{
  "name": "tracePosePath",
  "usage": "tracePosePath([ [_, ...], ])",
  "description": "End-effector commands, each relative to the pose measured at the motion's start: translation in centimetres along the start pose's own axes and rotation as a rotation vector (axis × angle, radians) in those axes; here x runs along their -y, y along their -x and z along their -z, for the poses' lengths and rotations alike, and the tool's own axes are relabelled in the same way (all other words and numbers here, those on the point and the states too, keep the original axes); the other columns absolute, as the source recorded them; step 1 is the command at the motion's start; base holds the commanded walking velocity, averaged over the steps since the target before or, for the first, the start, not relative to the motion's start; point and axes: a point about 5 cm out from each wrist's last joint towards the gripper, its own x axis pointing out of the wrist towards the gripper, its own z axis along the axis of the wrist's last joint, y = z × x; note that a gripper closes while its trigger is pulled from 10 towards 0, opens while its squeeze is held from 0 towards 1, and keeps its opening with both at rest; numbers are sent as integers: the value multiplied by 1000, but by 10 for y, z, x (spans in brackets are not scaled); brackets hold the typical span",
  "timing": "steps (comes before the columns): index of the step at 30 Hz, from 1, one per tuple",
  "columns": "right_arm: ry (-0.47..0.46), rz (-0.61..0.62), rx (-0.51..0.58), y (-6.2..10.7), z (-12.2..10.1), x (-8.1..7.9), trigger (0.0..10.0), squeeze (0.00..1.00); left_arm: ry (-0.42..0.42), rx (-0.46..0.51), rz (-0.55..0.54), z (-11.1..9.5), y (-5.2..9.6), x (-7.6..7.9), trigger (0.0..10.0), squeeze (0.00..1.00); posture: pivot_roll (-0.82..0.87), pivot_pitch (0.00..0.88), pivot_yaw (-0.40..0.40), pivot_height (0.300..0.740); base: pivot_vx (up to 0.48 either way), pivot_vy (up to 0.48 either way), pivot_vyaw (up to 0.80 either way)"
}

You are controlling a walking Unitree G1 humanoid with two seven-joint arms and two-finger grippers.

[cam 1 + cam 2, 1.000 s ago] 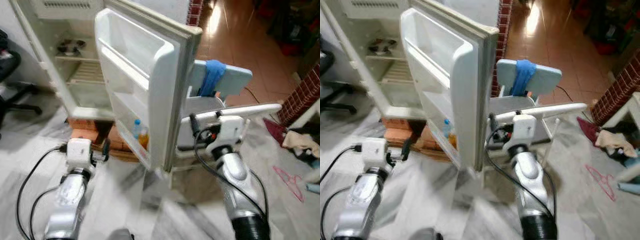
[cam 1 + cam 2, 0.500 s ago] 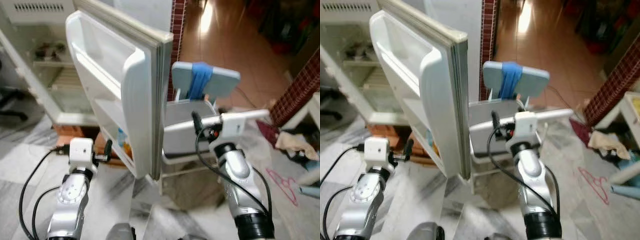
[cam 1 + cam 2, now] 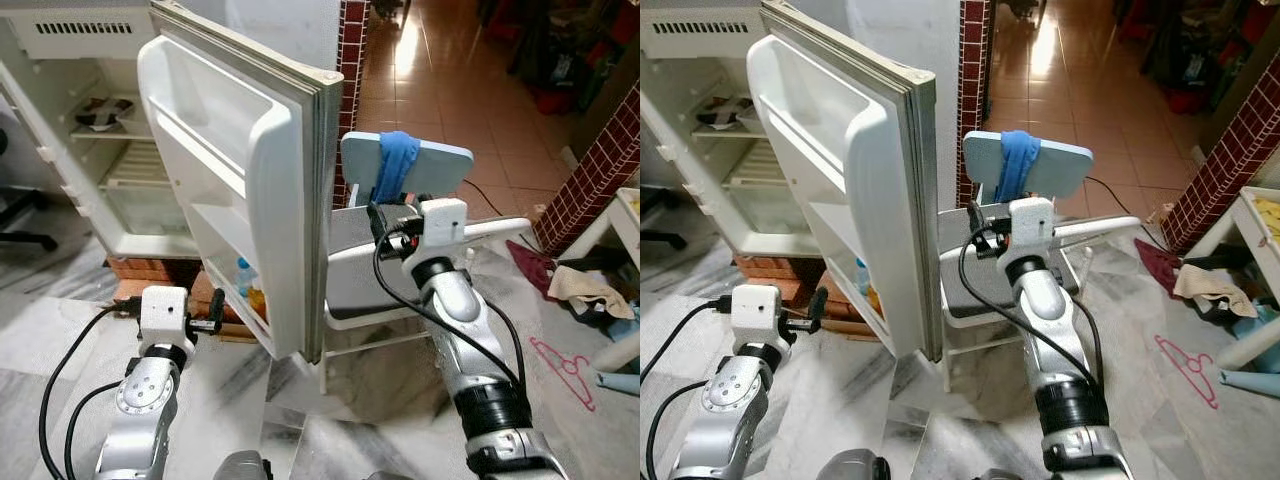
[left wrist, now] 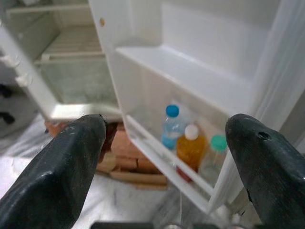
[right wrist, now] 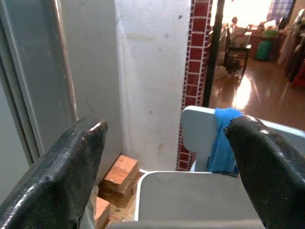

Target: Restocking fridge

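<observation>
Our left gripper [image 4: 164,162] is spread wide and holds nothing. It points at three bottles [image 4: 190,148] standing low in the fridge door [image 3: 250,190], just ahead and right. Our right gripper [image 5: 167,171], also spread and holding nothing, faces the chair [image 3: 420,170] on the door's far side, so the left arm is nearer.

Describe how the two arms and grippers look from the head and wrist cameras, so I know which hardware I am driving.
Both arms are silver metal with a black ring joint along the forearm, each ending in a white boxy wrist block. Black cables loop from the blocks back down the arms. The left gripper and right gripper each have two long matte black fingers, rounded and slightly scuffed.
</observation>
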Motion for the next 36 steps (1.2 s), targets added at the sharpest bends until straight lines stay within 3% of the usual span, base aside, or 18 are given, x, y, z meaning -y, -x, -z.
tracePosePath([
  [1,-24,-4,-9,-5,-1,1,10000,0,-11,-8,-20,0,1,-4,10000,0,90,19,-10,740,0,0,0],
  [4,-51,2,-3,-6,-2,2,10000,0,-8,3,-20,-2,2,-5,10000,0,96,17,-12,740,0,0,0],
  [9,40,1,22,1,1,3,10000,0,-13,11,-20,-4,0,-8,10000,0,92,17,-9,740,0,0,622],
  [21,-10,19,15,-6,2,0,10000,0,-23,5,1,-5,-3,-5,10000,0,86,15,-1,740,0,0,772],
  [25,-21,2,11,-13,1,-4,10000,0,-24,1,2,-4,-5,-4,10000,0,89,14,-3,740,0,0,0],
  [29,-28,-39,34,-29,-11,-20,10000,0,-42,-22,18,-1,-5,-3,10000,0,95,13,-8,740,0,0,0],
  [33,-89,-90,54,-34,-18,-31,10000,0,-47,-22,22,-2,-6,-5,10000,0,96,13,-8,740,0,0,0],
  [35,-159,-209,81,-34,-25,-48,10000,0,-49,-21,21,-2,-6,-6,10000,0,96,14,-9,740,0,0,0],
  [36,-159,-209,81,-34,-25,-48,10000,0,-49,-21,21,-2,-6,-6,10000,0,96,14,-9,740,0,0,0],
])
